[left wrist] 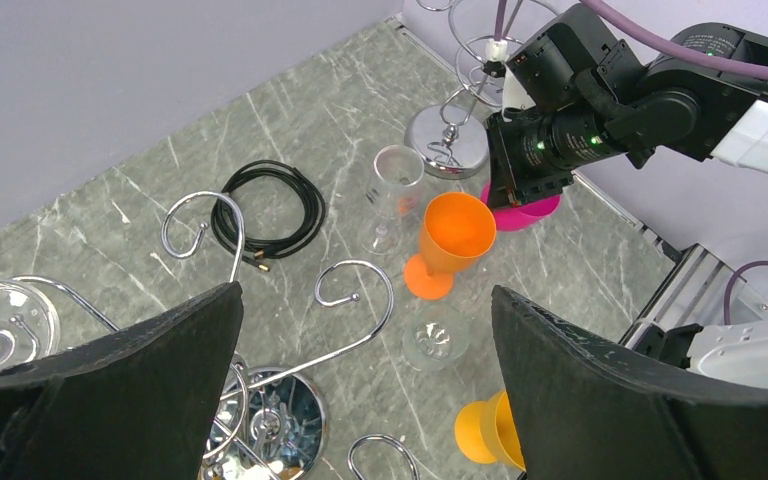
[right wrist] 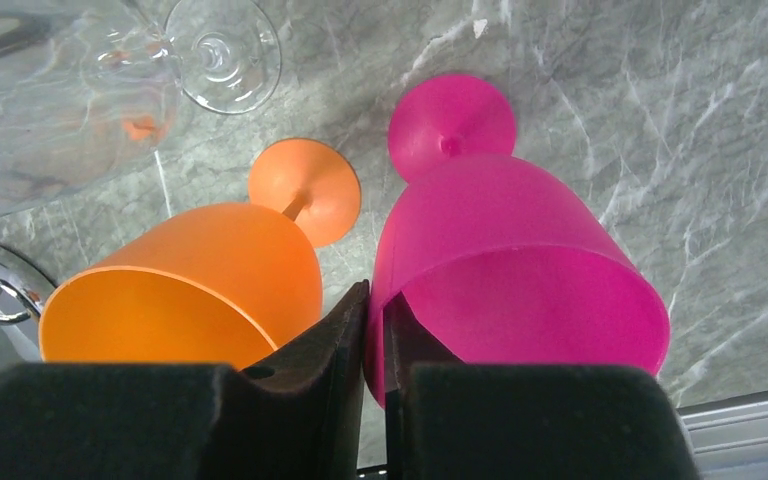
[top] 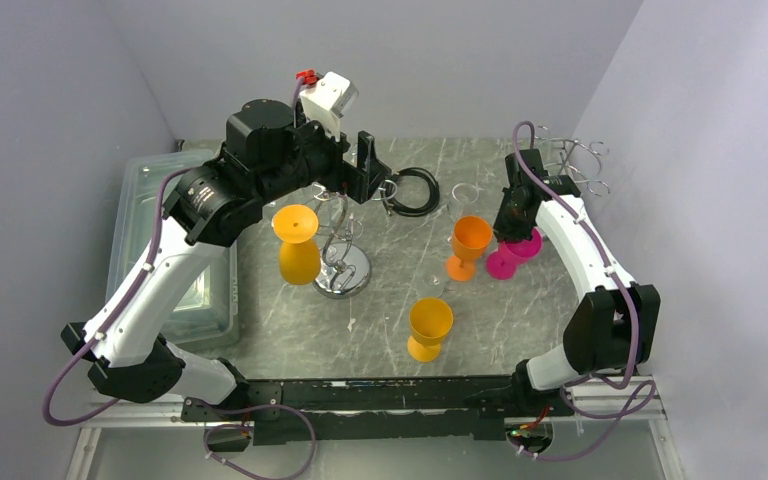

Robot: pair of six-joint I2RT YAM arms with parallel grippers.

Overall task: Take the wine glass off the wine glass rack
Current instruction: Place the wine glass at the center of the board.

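Pink glass [right wrist: 520, 250] rim hidden behind right claw [right wrist: 376, 300]; clear glass [right wrist: 60, 110] cut off left.

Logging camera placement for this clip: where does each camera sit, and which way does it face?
Top external: high behind the bases, looking down on the grey marble table; left arm and right arm show whole.
Left wrist: above the chrome wire rack, facing across toward the right arm; open left hand fingers frame the bottom.
Right wrist: looking down past the right hand, pinched on the rim of the pink plastic goblet.
Shared: the upright orange plastic goblet beside it appears in all three.
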